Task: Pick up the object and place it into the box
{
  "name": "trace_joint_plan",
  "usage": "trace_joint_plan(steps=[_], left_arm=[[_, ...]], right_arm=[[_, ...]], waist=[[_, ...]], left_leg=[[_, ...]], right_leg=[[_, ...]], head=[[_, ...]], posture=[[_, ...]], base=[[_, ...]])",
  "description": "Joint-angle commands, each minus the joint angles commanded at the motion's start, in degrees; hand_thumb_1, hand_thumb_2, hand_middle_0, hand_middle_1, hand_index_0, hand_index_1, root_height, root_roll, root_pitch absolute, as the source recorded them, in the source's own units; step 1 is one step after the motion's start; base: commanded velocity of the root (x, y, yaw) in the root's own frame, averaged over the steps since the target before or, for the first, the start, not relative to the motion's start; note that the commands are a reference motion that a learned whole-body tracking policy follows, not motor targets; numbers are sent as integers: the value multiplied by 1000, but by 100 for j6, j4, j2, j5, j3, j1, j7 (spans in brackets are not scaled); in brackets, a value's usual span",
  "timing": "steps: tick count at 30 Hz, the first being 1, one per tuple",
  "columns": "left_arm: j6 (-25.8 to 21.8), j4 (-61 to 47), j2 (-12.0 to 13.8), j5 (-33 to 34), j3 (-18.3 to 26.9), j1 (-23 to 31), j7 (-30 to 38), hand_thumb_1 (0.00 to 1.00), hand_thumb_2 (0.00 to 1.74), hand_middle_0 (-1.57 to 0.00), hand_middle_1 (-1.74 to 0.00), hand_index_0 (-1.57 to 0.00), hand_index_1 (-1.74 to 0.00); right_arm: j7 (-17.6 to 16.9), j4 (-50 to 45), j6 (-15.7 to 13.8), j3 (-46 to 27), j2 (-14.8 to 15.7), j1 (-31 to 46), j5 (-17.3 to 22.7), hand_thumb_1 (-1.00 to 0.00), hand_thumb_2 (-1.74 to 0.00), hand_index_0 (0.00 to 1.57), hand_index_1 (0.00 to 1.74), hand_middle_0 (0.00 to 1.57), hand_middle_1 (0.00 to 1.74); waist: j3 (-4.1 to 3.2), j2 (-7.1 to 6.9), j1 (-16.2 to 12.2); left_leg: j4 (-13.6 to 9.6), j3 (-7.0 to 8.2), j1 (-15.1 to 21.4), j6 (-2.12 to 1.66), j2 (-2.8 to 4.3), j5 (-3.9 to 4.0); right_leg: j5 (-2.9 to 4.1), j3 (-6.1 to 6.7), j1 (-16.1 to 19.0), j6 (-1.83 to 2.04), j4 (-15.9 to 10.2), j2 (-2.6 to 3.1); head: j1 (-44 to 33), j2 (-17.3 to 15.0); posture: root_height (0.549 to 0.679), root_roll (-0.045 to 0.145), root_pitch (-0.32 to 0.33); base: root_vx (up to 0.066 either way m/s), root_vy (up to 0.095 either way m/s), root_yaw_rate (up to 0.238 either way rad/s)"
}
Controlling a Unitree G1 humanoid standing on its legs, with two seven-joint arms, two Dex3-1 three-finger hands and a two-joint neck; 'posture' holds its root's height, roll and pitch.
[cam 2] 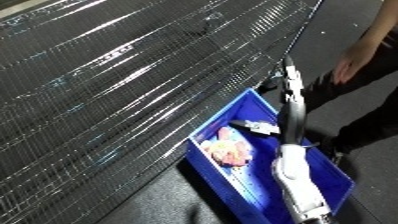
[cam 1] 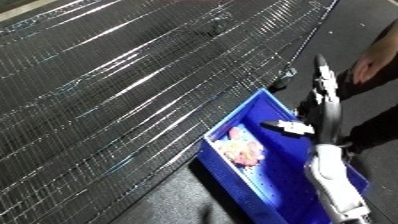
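Note:
A blue bin [cam 1: 222, 170] stands at the lower right, beside the edge of the wire mesh table. A pink and pale crumpled object [cam 1: 240, 149] lies inside it near the left wall. My right forearm [cam 1: 333, 185] rises from the bottom edge over the bin's right half. My right hand [cam 1: 324, 80] reaches past the bin's far end, seen edge-on, its fingers straight and holding nothing. It is apart from the pink object. My left hand shows in no view.
A shiny wire mesh surface [cam 1: 115, 85] fills the upper left of both views. Dark floor [cam 1: 178, 205] runs along the bin's near side and past its far end.

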Motion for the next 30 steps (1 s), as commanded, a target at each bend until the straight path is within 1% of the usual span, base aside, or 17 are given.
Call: trace_joint_plan(steps=[6,8,10,12,16,20,24,30], left_arm=[[16,-191,-24,75,162,38,74,1000,1740,-1570,-1740,-1570,-1740],[31,-239,-30,106,204,39,91,1000,1740,-1570,-1740,-1570,-1740],[51,-270,-30,137,230,24,99,1000,1740,-1570,-1740,-1570,-1740],[71,-274,-28,167,246,0,103,1000,1740,-1570,-1740,-1570,-1740],[121,-225,-24,241,276,-52,93,1000,1740,-1570,-1740,-1570,-1740],[169,-156,-21,301,316,-115,78,1000,1740,-1570,-1740,-1570,-1740],[199,-114,-1,356,328,-187,68,1000,1740,-1570,-1740,-1570,-1740],[227,-98,12,412,343,-261,62,1000,1740,-1570,-1740,-1570,-1740]], right_arm=[[144,-160,118,361,-50,-234,-147,0,0,0,0,0,0],[206,-220,149,485,-55,-320,-168,0,0,0,0,0,0],[263,-256,182,620,-58,-420,-185,0,0,0,0,0,0],[314,-274,213,753,-62,-517,-208,0,0,0,0,0,0],[383,-257,275,997,-33,-689,-275,0,0,0,0,0,0],[447,-234,333,1196,39,-811,-364,0,0,0,0,0,0],[502,-221,382,1374,78,-929,-439,0,0,0,0,0,0],[574,-175,436,1568,52,-1067,-509,0,0,0,0,0,0]], waist=[[36,-61,230],[53,-84,287],[62,-107,347],[66,-126,408],[76,-152,523],[97,-184,598],[109,-211,667],[131,-235,740]], left_leg=[[31,-135,-132,1,-56,36],[69,-170,-179,2,-72,37],[106,-197,-221,4,-83,35],[138,-219,-252,6,-93,33],[172,-257,-287,12,-105,40],[180,-285,-309,22,-117,52],[181,-311,-324,26,-128,61],[182,-341,-332,25,-136,69]], right_leg=[[70,-40,-41,4,-8,-9],[82,-41,-64,0,9,-12],[80,-46,-85,-3,38,-14],[70,-52,-102,-6,74,-17],[33,-65,-128,-8,157,-18],[-9,-73,-144,-19,230,-9],[-39,-84,-157,-24,286,-5],[-64,-110,-182,-24,333,-4]], head=[[-899,263],[-1220,305],[-1545,360],[-1890,381],[-2479,315],[-2905,321],[-3184,329],[-3439,252]], posture=[[631,66,-206],[630,65,-206],[629,64,-206],[629,63,-207],[627,61,-208],[627,61,-209],[626,62,-209],[626,62,-209]], base=[[-22,5,110],[-27,9,83],[-23,11,71],[-14,8,68],[-5,5,67],[3,-1,59],[9,3,46],[9,6,33]])
